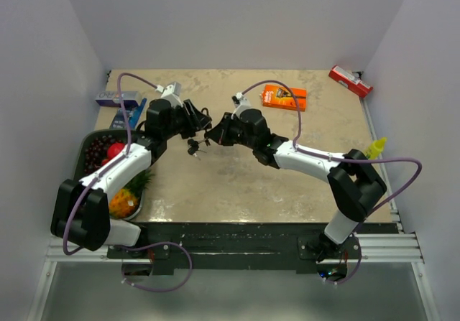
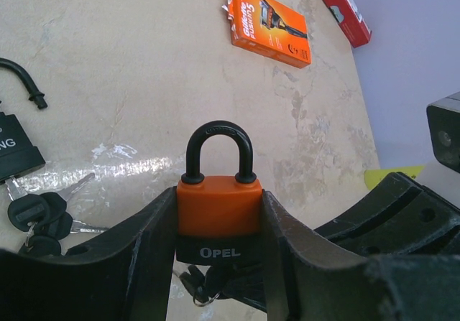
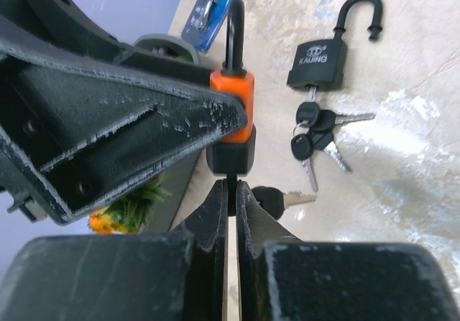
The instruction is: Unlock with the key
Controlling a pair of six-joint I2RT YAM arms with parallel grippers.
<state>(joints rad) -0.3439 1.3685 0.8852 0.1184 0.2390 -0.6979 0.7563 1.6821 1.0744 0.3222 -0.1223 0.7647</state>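
Up over the middle of the worktop (image 1: 237, 184), off the surface: orange padlock (image 2: 218, 206), OPEL on its black bottom band, shackle closed at both legs. Squeezed by its sides between the fingers of the left gripper (image 2: 218, 228), so clamped on the padlock, body upright in the left wrist view. Right under the padlock's bottom end, right gripper (image 3: 228, 192) with fingers pressed fully together, tips just about touching the black band. Can't tell whether anything thin is pinched in there. Just behind those tips, black-headed key (image 3: 272, 199), blade pointing off to the side; hanging or lying, hard to say. Further out, flat on the worktop, black padlock (image 3: 316, 62) marked KAIJING, shackle swung open, key bunch (image 3: 315, 138) plugged into its bottom and fanned out beside it. Then the clutter round the edges: orange razor pack (image 1: 284, 96) toward the far side, red box (image 1: 350, 81) in the far right corner, blue pack (image 1: 111, 98) far left, dark tray (image 1: 80, 156) of fruit along the left edge, yellow thing (image 1: 375, 147) by the right wall.
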